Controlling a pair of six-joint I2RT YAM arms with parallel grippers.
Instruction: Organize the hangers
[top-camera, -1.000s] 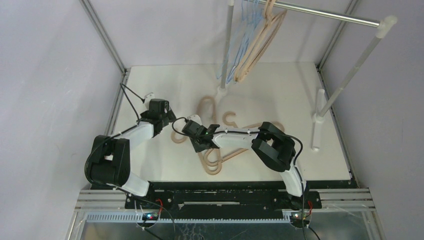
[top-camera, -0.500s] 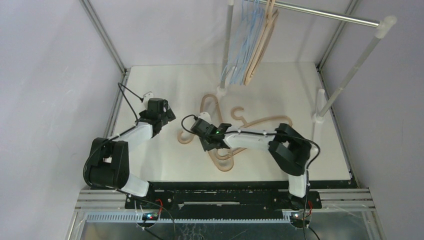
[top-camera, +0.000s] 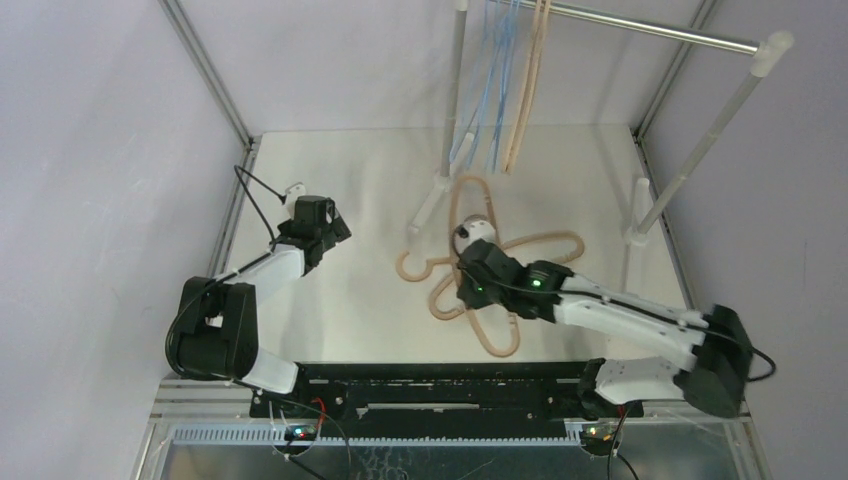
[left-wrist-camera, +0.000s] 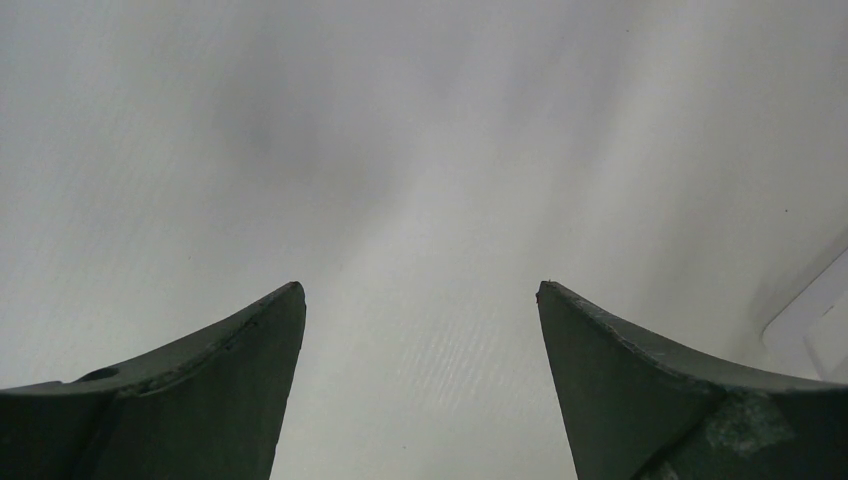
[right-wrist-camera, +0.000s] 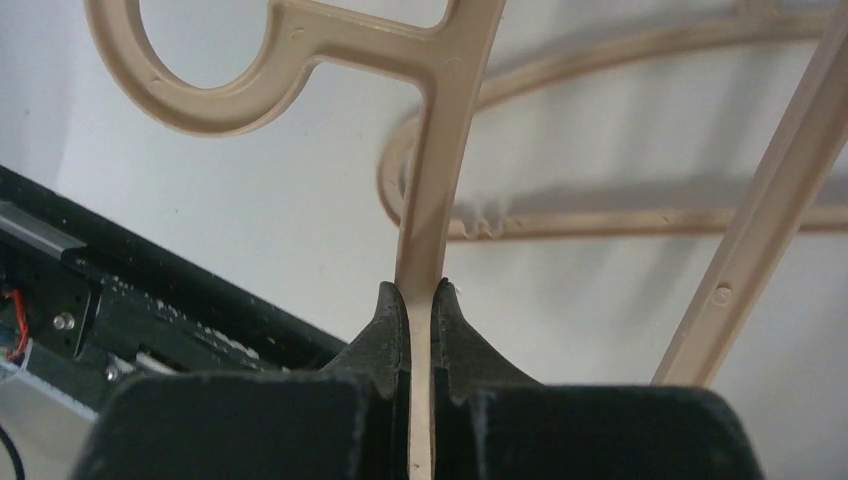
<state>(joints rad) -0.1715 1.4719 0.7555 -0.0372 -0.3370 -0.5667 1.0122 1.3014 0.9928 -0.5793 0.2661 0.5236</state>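
Observation:
Several thin light-blue hangers (top-camera: 495, 90) and tan hangers (top-camera: 530, 90) hang from the rail at the back. One more tan hanger lies on the white table in the middle. My right gripper (top-camera: 468, 270) is over this hanger. In the right wrist view it (right-wrist-camera: 421, 290) is shut on a thin bar of one tan hanger (right-wrist-camera: 440, 150), whose hook curves off to the upper left. The tan hanger (right-wrist-camera: 600, 220) on the table lies beyond it. My left gripper (top-camera: 322, 222) is open and empty over bare table (left-wrist-camera: 420, 200) at the left, apart from the hangers.
The silver rail (top-camera: 650, 30) rests on white posts (top-camera: 700, 140) at the back and right. A white foot of the rack lies flat near the right edge. Grey walls close in the table on both sides. The black frame (right-wrist-camera: 150, 300) lies along the near edge.
My right arm has swung to the right and taken the gripped tan hanger along. The hanger on the table shifted right. The hangers on the rail swung back to hang straight. The left arm stayed.

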